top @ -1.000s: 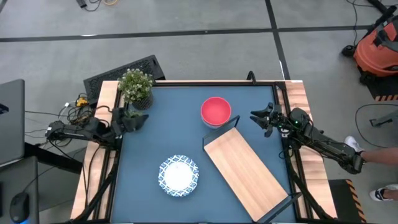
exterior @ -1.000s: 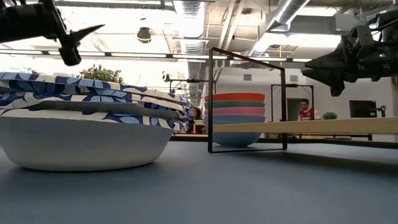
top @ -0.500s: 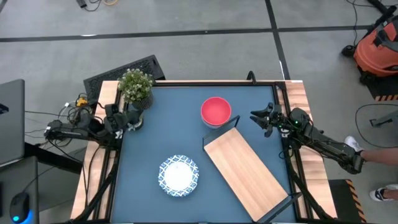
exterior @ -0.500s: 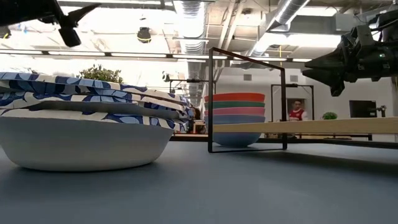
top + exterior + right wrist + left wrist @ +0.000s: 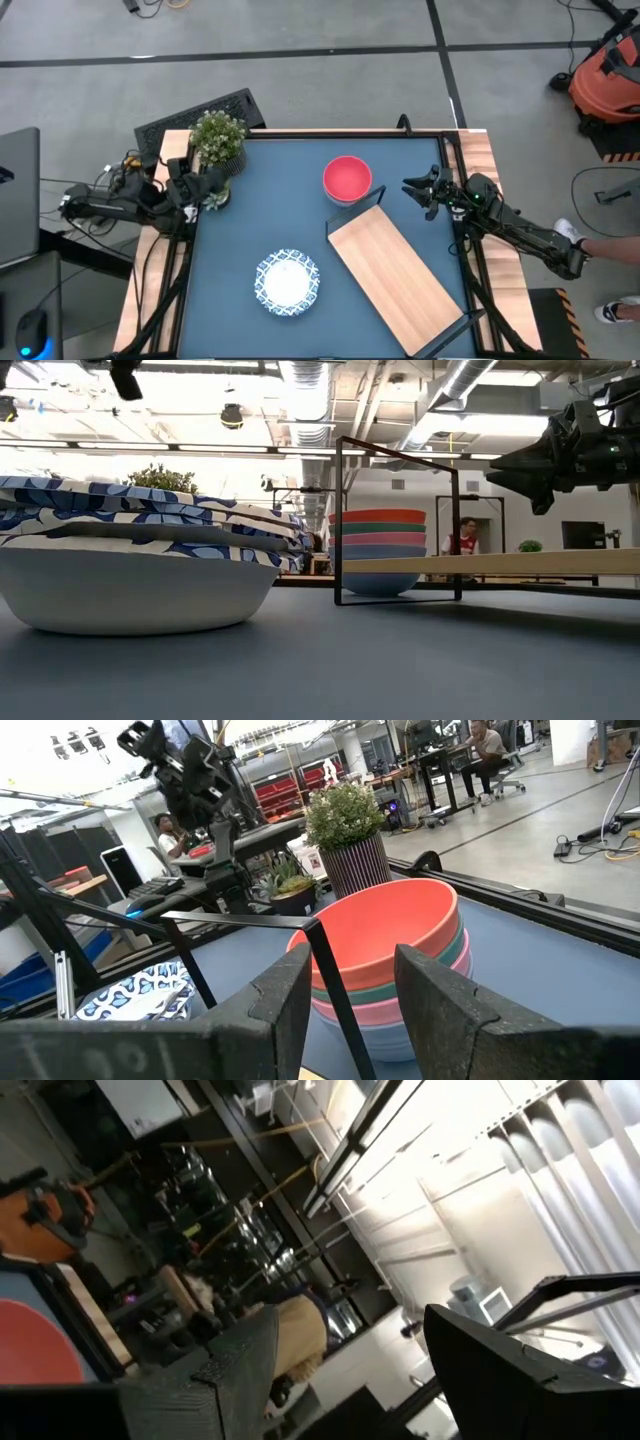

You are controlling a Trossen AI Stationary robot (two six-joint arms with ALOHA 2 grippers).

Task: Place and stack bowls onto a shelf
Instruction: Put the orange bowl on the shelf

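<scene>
Bowls [image 5: 347, 178] beside right pincer [image 5: 410, 188]

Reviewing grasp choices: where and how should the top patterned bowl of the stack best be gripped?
Probably at the rim of the top patterned bowl, coming from above with one finger inside and one outside. It is shallow, wide and nested in the stack, so only its thin edge offers a grip.

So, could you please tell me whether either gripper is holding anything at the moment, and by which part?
Nothing is held. The left gripper sits open by the potted plant; the right gripper hovers open near the stacked bowls.
</scene>
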